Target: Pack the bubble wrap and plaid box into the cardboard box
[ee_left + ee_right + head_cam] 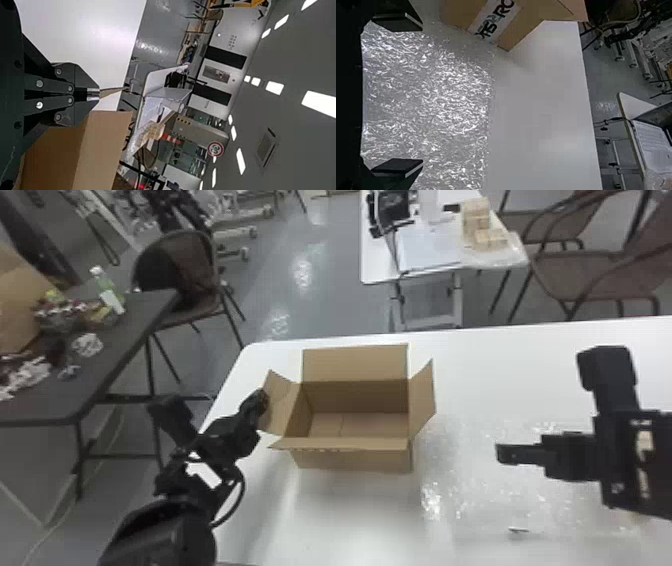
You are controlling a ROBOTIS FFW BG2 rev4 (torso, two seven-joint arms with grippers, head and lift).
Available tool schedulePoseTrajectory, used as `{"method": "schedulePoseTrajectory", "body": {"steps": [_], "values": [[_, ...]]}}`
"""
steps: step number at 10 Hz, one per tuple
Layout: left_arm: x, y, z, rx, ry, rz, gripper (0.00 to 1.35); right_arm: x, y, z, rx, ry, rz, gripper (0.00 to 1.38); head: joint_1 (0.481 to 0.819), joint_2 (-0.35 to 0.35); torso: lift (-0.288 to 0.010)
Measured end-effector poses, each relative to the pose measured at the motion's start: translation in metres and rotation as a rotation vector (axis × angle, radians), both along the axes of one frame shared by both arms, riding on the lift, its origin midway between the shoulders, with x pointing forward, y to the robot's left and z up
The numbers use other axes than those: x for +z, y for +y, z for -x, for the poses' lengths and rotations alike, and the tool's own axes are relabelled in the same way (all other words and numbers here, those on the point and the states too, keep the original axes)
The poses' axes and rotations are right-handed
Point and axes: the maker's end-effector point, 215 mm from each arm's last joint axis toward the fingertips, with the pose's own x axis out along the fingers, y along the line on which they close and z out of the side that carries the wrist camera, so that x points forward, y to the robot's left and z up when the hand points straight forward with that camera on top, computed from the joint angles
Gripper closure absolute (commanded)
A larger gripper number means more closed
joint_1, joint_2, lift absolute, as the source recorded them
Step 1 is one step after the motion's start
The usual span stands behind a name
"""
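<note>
We have our left gripper (261, 402) closed on the left flap (282, 407) of the cardboard box (355, 459), which stands open on the worktop (510, 365). Our right gripper (506, 454) is wide open above the bubble wrap (450, 495), spread flat right of the box.

From above, a hand could drop straight into the box (355, 460); its floor lies open to view. The far flap (355, 365) stands up as a barrier behind the opening, and the right flap (422, 400) juts up and outward. On the box's left, the left gripper (262, 404) blocks the way, closed on the left flap (284, 405). The right gripper (506, 454) hangs to the box's right over bubble wrap (462, 495), with open air between. Beyond the wrap and in front of the box, bare table (350, 520) leaves passing room.
</note>
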Motion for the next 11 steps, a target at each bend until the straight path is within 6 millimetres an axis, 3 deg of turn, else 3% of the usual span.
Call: {"method": "schedulePoseTrajectory", "body": {"steps": [4, 8, 10, 11], "values": [[0.003, 0.015, 0.003, -0.002, 0.01, -0.009, 1.21, -0.035, 0.001, 0.006, 0.005, 0.085, 0.013, 0.11, 0.695, 0.335, -0.119], [0.001, 0.008, 0.003, -0.012, 0.011, 0.002, 1.21, -0.059, 0.017, 0.006, 0.053, 0.139, 0.019, 0.16, 0.695, 0.346, -0.119], [0.001, 0.007, 0.003, -0.012, 0.01, 0.006, 1.21, -0.067, 0.015, 0.011, 0.067, 0.173, 0.036, 0.53, 0.695, 0.346, -0.119], [0.0, 0.007, 0.003, -0.012, 0.009, 0.009, 1.21, -0.07, 0.015, 0.014, 0.071, 0.189, 0.038, 0.63, 0.695, 0.346, -0.119]]}}
